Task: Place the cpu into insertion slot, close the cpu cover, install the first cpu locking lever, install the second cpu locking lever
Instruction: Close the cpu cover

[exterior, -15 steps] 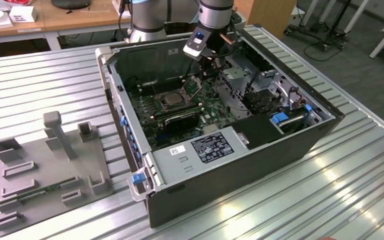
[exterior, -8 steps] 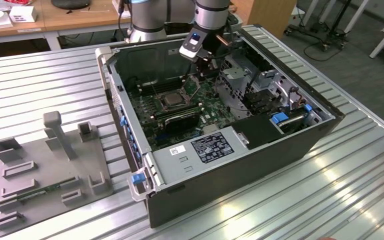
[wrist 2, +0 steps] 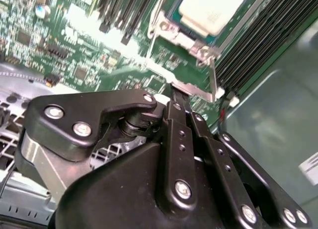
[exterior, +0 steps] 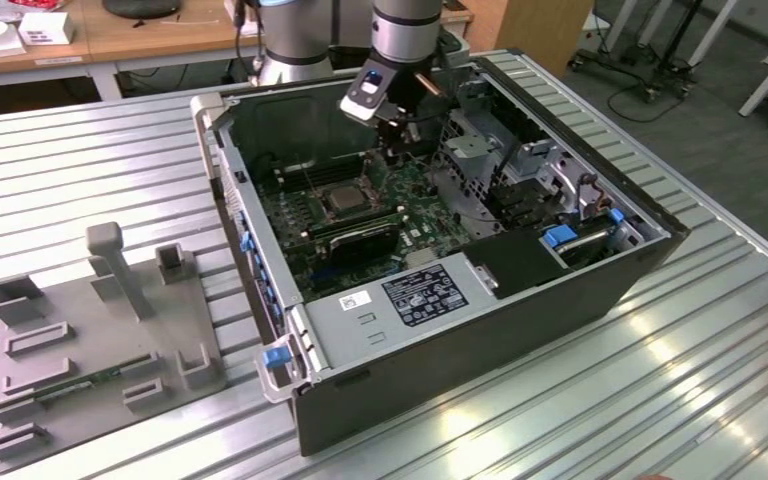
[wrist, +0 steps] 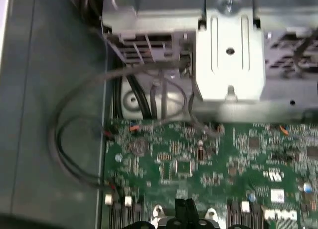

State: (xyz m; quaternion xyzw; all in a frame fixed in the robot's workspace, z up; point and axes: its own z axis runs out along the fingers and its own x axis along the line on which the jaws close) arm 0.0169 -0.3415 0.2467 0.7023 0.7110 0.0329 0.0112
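The jaws were drawn together, no gap between the black fingertips [wrist 2: 175,102], and hung low over the green motherboard [wrist 2: 74,40] inside the open computer case [exterior: 491,350]. Just past the tips stood a thin silvery plate [wrist 2: 196,88]; whether they touched or pinched it could not be told. Beyond that plate lay the insertion slot [wrist 2: 185,40], its silvery rim and screws in sight. The cpu [wrist 2: 212,9] sat flat within it, a pale silver-tan square with rounded corners and a narrow green margin. Long black memory slots [wrist 2: 258,45] ran between the slot and the case wall.

In the first wrist view the fingertips [wrist: 182,206] pointed across the board towards a loop of dark cables [wrist: 74,139] and a silvery bracket [wrist: 229,55], both well apart from them.

The exterior view showed the arm [exterior: 404,30] standing over the far side of the case, with the insertion slot [exterior: 344,202] near the middle of the board. The case lay on a ribbed metal worktop [exterior: 704,340]. A grey fixture plate [exterior: 77,350] rested well apart at the exterior view's left.
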